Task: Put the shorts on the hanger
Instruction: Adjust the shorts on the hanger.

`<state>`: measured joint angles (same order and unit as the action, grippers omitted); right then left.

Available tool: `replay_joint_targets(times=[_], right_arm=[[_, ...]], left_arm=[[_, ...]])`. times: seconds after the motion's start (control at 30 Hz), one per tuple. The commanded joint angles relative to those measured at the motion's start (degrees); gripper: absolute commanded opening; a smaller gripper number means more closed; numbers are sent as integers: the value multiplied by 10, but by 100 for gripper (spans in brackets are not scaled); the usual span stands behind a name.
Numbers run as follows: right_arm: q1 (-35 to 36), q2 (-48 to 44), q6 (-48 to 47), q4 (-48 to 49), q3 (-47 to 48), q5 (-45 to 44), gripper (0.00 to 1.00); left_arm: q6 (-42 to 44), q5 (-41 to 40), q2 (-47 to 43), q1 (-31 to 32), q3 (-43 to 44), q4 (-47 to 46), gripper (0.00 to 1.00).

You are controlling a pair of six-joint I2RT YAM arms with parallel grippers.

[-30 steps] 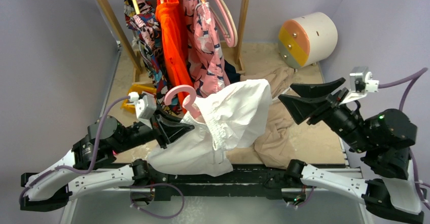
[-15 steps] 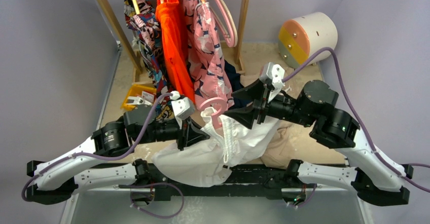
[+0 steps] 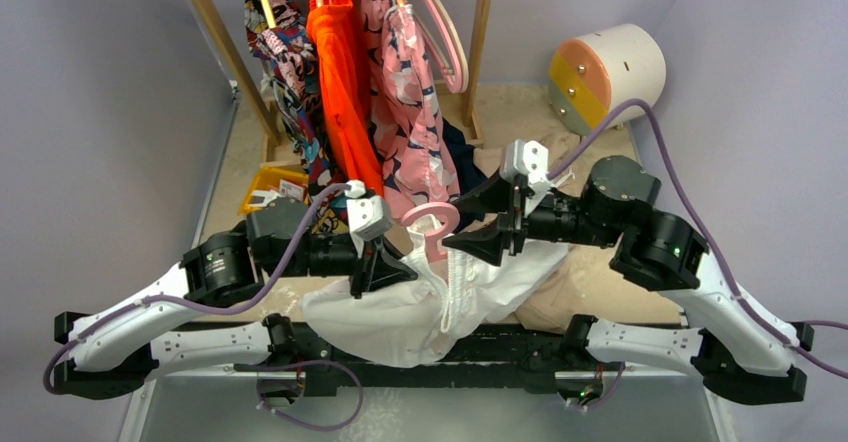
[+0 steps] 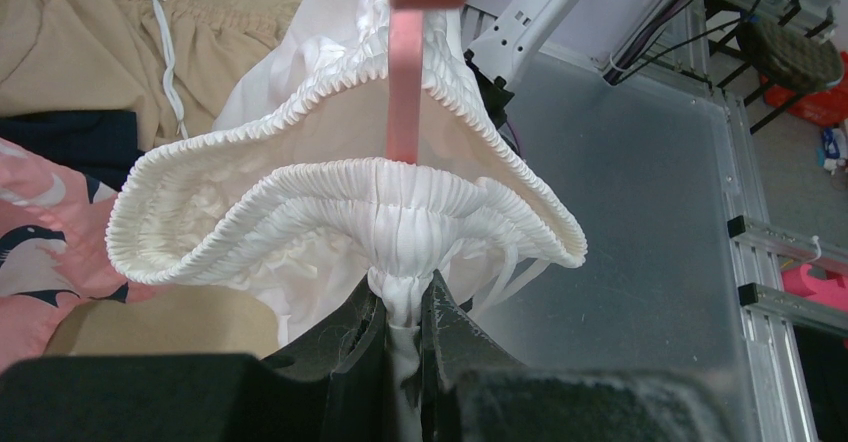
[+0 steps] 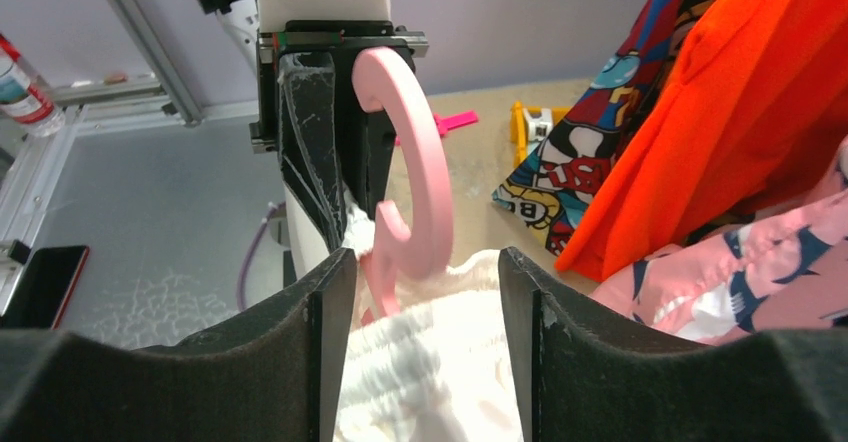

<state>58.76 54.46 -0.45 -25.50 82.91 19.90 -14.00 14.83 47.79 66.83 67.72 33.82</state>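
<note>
The white shorts (image 3: 415, 312) hang bunched between the two arms, with the pink hanger (image 3: 432, 224) rising out of the waistband. In the left wrist view the gathered waistband (image 4: 330, 197) fans out around the hanger's stem (image 4: 404, 92). My left gripper (image 4: 402, 307) is shut on a pinch of that waistband. My right gripper (image 5: 425, 267) is open and faces the left one. Its fingers (image 5: 325, 292) straddle the top of the shorts (image 5: 430, 372) just below the hanger's loop hook (image 5: 420, 182). The hanger's arms are hidden inside the fabric.
A wooden rack at the back holds a comic-print garment (image 3: 285, 57), an orange one (image 3: 340, 72), a pink patterned one (image 3: 410, 122) and a spare hanger (image 3: 447, 37). A tan garment (image 3: 575, 282) lies under the right arm. A white drum (image 3: 610, 74) sits back right, a yellow box (image 3: 268, 184) left.
My right arm has swung in from the right to the hanger's hook, and its jaws have narrowed a little. My left gripper has carried the shorts and hanger slightly right.
</note>
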Motion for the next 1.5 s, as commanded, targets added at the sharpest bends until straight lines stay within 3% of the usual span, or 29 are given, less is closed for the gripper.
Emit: replay_joint_targets(times=[0.0, 0.2, 0.43, 0.7, 1.17, 1.27, 1.37, 1.47], right_arm=[[0, 8, -11, 11, 24, 65, 53], [0, 20, -6, 7, 28, 108, 42], [0, 23, -2, 3, 12, 139, 42], [0, 19, 17, 26, 0, 148, 24], [0, 28, 22, -2, -1, 143, 31], [0, 34, 24, -8, 0, 142, 22], [0, 35, 27, -3, -1, 137, 0], [0, 31, 33, 6, -2, 126, 0]], left_arm=[[19, 39, 10, 0, 45, -37, 0], [33, 46, 23, 0, 64, -24, 0], [42, 55, 29, 0, 69, -28, 0], [47, 60, 38, 0, 72, -33, 0], [49, 57, 34, 0, 76, -29, 0], [51, 55, 32, 0, 76, -29, 0], [50, 53, 30, 0, 76, -29, 0], [47, 42, 26, 0, 73, -29, 0]])
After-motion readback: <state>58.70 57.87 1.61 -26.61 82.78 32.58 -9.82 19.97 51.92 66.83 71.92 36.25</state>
